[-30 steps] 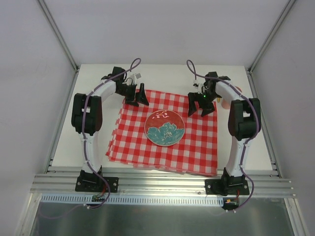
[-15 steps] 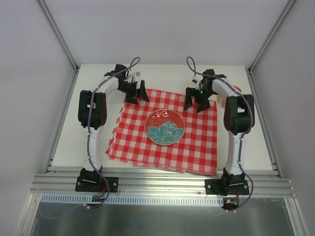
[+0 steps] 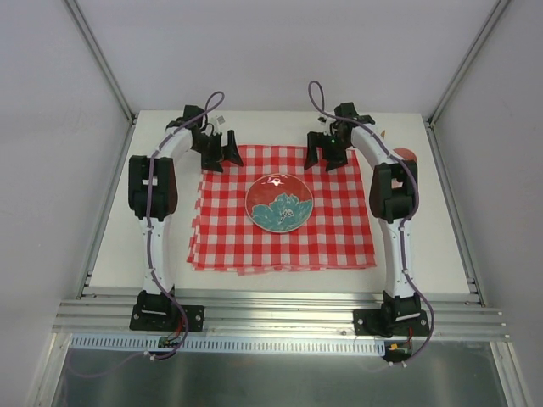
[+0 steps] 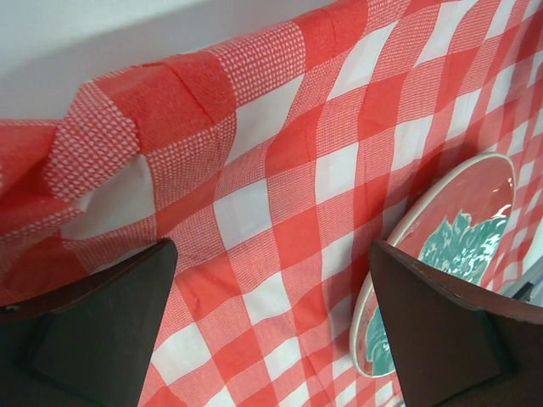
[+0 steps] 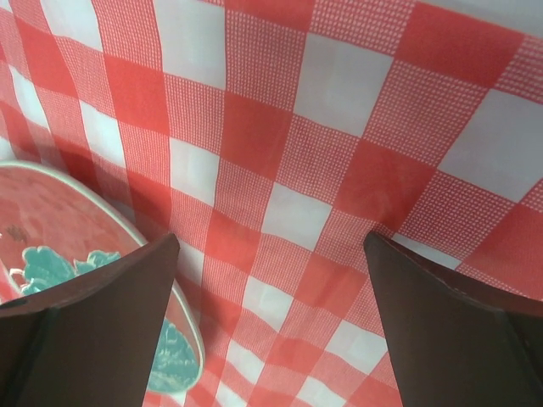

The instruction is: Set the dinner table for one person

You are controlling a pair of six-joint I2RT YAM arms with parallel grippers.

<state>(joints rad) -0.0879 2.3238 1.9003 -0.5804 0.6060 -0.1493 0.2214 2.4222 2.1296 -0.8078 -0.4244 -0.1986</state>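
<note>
The dinner table (image 3: 114, 246) is a white top with grey rails. On it lies a red-and-white checked cloth (image 3: 280, 242), and a red plate with a teal flower (image 3: 279, 202) sits on the cloth's middle. My left gripper (image 3: 219, 155) is open over the cloth's far left corner. My right gripper (image 3: 327, 155) is open over the far edge, right of centre. In the left wrist view the left gripper (image 4: 271, 326) is empty above the cloth (image 4: 280, 186), whose corner is folded over, with the plate (image 4: 458, 229) at right. The right gripper (image 5: 271, 326) is empty above flat cloth (image 5: 322, 170), with the plate (image 5: 42, 229) at lower left.
A small reddish round thing (image 3: 406, 155) lies on the table at the far right, partly behind the right arm. Grey rails (image 3: 280, 312) run along the near edge, and white walls close in the left, right and back.
Both grippers moved toward the far edge and slightly left. The cloth, skewed before, now lies square to the table, and the plate shifted a little with it.
</note>
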